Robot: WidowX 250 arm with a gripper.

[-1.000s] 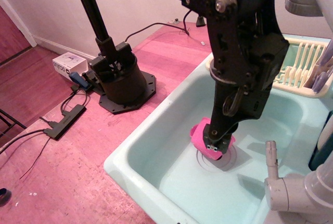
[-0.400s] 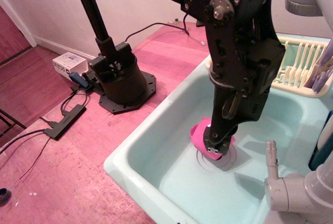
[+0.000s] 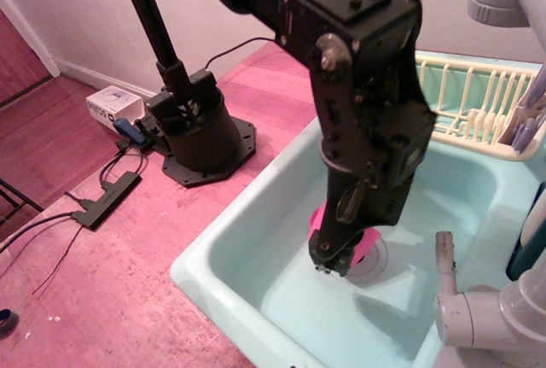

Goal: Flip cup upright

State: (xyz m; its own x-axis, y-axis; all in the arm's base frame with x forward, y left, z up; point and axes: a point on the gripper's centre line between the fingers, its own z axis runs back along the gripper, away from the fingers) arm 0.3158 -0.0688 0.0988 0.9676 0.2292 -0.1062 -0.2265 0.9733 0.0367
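Note:
The pink cup [image 3: 364,247] sits in the pale green sink [image 3: 256,240], near the drain, and is mostly hidden behind the black gripper [image 3: 333,264]. Only slivers of pink show at the gripper's left and right edges. The gripper hangs low over the sink floor with its fingers closed around the cup. I cannot tell from what shows whether the cup is tilted or upright.
A grey faucet [image 3: 465,308] stands at the sink's front right. A cream dish rack [image 3: 478,108] sits at the back right. A black stand base [image 3: 196,133], cables and a white box [image 3: 111,105] lie to the left.
The arm has swung left and toward the camera; the gripper now covers most of the cup, which showed more clearly before.

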